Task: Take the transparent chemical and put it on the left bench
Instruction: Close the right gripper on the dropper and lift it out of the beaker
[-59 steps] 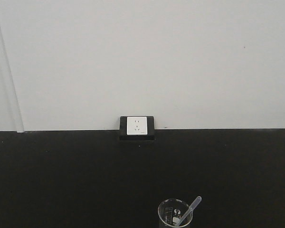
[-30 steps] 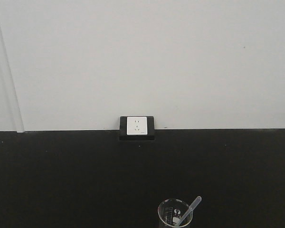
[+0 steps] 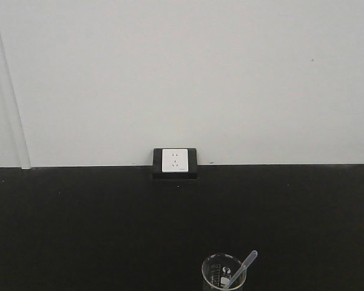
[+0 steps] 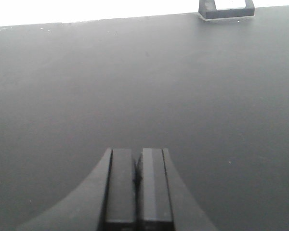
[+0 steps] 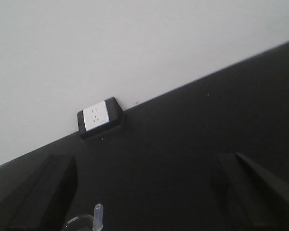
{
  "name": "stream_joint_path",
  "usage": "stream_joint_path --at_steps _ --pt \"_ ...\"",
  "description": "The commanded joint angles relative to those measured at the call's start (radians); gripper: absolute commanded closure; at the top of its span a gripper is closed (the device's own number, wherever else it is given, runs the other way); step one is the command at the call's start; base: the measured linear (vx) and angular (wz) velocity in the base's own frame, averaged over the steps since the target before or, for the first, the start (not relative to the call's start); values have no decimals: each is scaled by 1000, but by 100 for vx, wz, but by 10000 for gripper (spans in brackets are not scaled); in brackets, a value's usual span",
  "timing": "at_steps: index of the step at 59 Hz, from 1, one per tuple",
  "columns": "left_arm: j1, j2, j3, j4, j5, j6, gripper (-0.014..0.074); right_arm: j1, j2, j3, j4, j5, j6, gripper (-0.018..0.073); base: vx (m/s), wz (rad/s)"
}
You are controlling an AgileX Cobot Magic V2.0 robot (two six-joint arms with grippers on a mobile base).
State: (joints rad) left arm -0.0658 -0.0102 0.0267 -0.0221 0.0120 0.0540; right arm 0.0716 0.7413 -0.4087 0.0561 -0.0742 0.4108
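Transparent chemical [image 3: 223, 277] stands upright on the black desk [image 3: 79, 230], at the near edge of the front view. The frame bottom cuts it off, and it sits well in front of the wall socket [image 3: 175, 161]. A plastic dropper [image 3: 243, 265] leans inside it, bulb end out over the rim to the right. A grip likely has to come from the side and stay level, or the dropper tips out.

Right tool [image 5: 144, 192]: fingers wide apart, one at each side of its wrist view, nothing clamped. Glass rim and dropper tip peek in at bottom left, close by the left-hand finger and off centre. Reads as opened to straddle the glass, and it probably needs to shift over before closing.

Left tool [image 4: 138, 183]: fingers pressed together, holding nothing, over bare desk. Looks parked out of the way.

This desk stretch has the socket, so it is judged the pick-up side. The left desk for drop-off is not in view. Task is at its start, grasp not yet made. Risk: the glass is slick and may slide or tip if one finger touches first.
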Motion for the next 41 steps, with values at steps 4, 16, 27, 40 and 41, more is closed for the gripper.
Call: stream_joint_path --at_steps 4,16,27,40,41 --pt "-2 -19 16 -1 -78 -8 600 23 139 -69 -10 -93 138 -15 0 0" --pt "-2 -19 16 -1 -78 -8 600 190 391 -217 -56 -166 143 1 0 0" --pt "-2 -19 16 -1 -78 -8 600 275 626 -356 -56 -182 154 1 0 0" --pt "-2 -19 16 -1 -78 -8 600 297 797 -420 -56 -190 171 1 0 0" --pt "-2 -19 16 -1 -78 -8 600 297 808 -420 -56 -195 171 1 0 0"
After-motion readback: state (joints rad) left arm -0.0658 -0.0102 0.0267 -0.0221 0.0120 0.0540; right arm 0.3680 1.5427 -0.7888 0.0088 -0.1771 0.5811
